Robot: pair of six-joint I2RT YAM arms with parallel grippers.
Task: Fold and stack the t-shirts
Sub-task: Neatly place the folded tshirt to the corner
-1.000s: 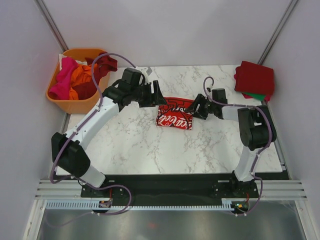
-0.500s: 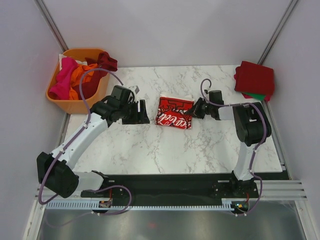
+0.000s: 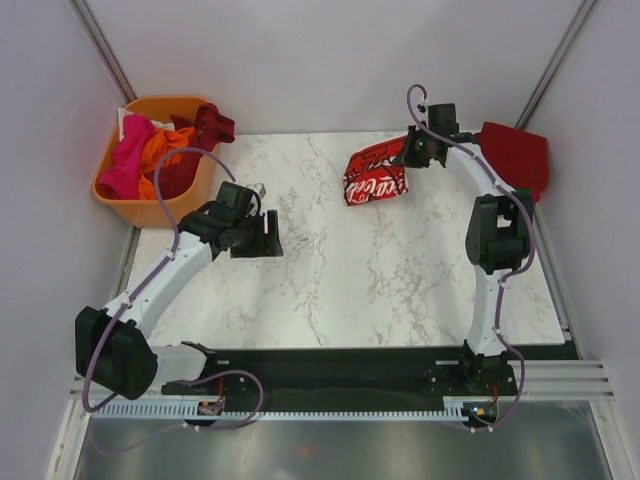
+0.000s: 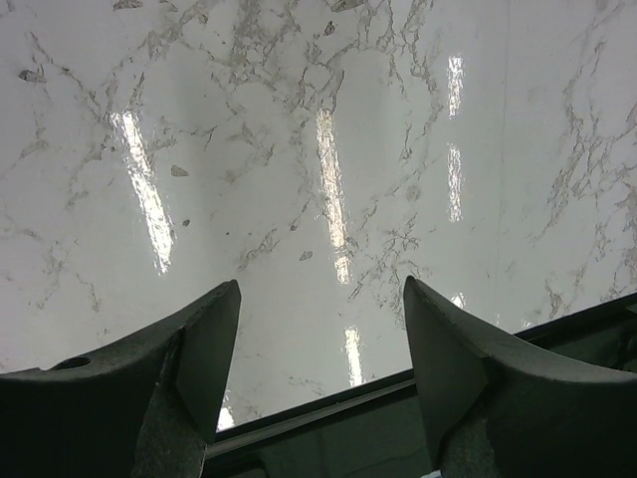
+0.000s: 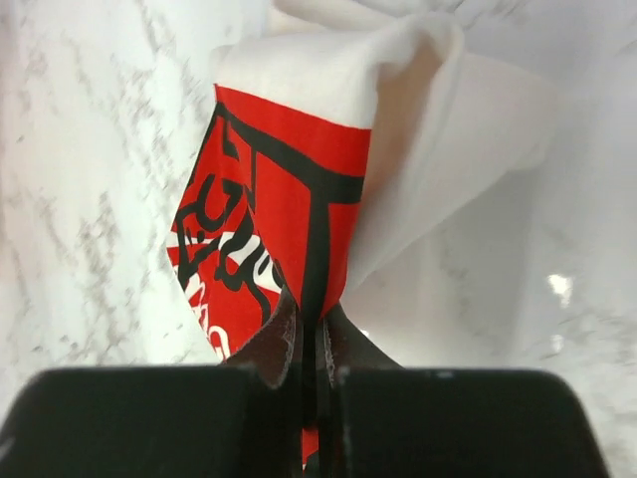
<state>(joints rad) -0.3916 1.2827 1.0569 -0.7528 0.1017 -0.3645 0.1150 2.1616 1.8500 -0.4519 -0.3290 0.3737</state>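
The folded cream-white t-shirt with red Coca-Cola print (image 3: pixel 373 173) hangs lifted above the back of the marble table, pinched at its right edge by my right gripper (image 3: pixel 404 157). In the right wrist view the jaws are shut on the red-printed cloth (image 5: pixel 289 229), with the right gripper (image 5: pixel 311 319) holding a fold between its fingertips. A stack of folded t-shirts, dark red on top (image 3: pixel 515 155), lies at the back right corner. My left gripper (image 3: pixel 270 236) hovers open over bare marble at the left; in the left wrist view the left gripper (image 4: pixel 320 309) has nothing between its fingers.
An orange plastic basket (image 3: pixel 118 203) at the back left holds crumpled pink, orange and dark red t-shirts (image 3: pixel 150 155). The table's dark front edge (image 4: pixel 328 403) shows below the left fingers. Grey walls surround the table (image 3: pixel 330 280).
My right gripper shut on the Coca-Cola shirt and carried it up and back toward the right corner. My left arm drew back to the left and toward the near side, still open.
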